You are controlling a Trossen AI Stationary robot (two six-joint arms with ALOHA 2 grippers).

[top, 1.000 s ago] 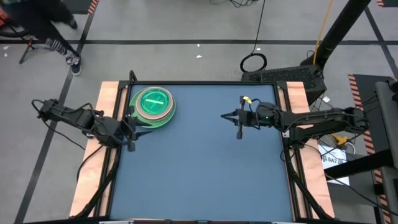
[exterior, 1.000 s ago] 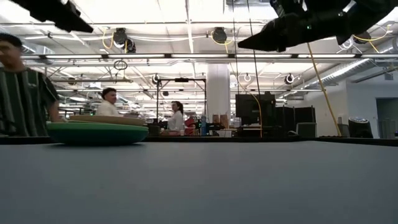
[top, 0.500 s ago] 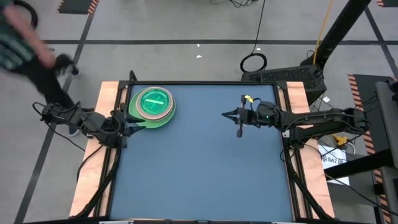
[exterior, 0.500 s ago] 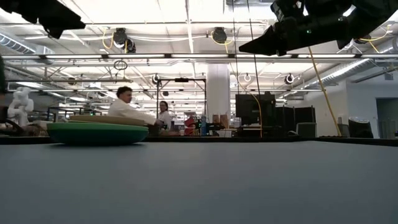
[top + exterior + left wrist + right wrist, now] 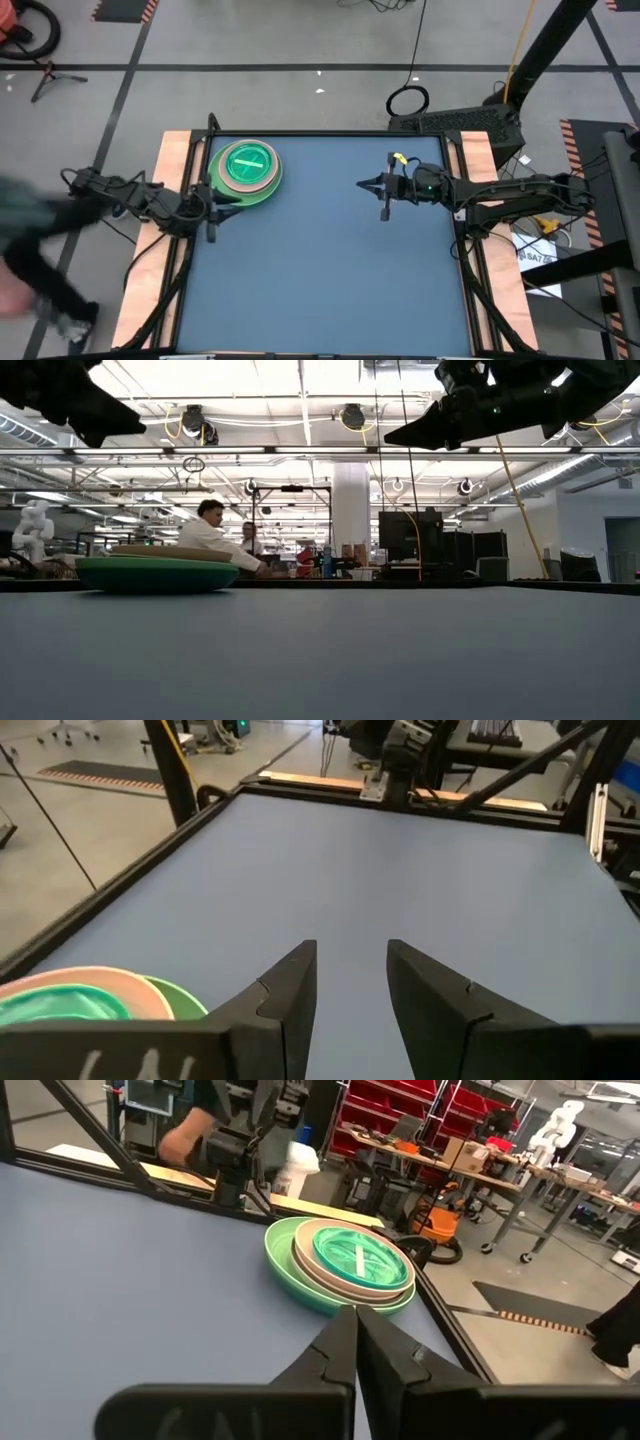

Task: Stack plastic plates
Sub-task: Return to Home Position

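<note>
A stack of plastic plates (image 5: 245,170) rests on the blue table at its far left: a light green plate at the bottom, cream or pink ones above, a dark green one on top. It shows in the low view (image 5: 156,570), the right wrist view (image 5: 345,1265) and, partly, the left wrist view (image 5: 95,995). My left gripper (image 5: 213,208) is open and empty above the table's left edge, just near of the stack. My right gripper (image 5: 378,190) is shut and empty, raised above the table's right half.
The blue table top (image 5: 330,270) lies bare over its middle and near half. Black frame rails and wooden side strips (image 5: 165,240) run along its edges. A person (image 5: 35,240) passes on the floor to the left; people (image 5: 215,538) are in the room behind.
My left gripper has drawn back toward the table's left edge and then come out again a little toward the table, staying open. The stack and my right gripper have kept still. A person has walked along the floor left of the table.
</note>
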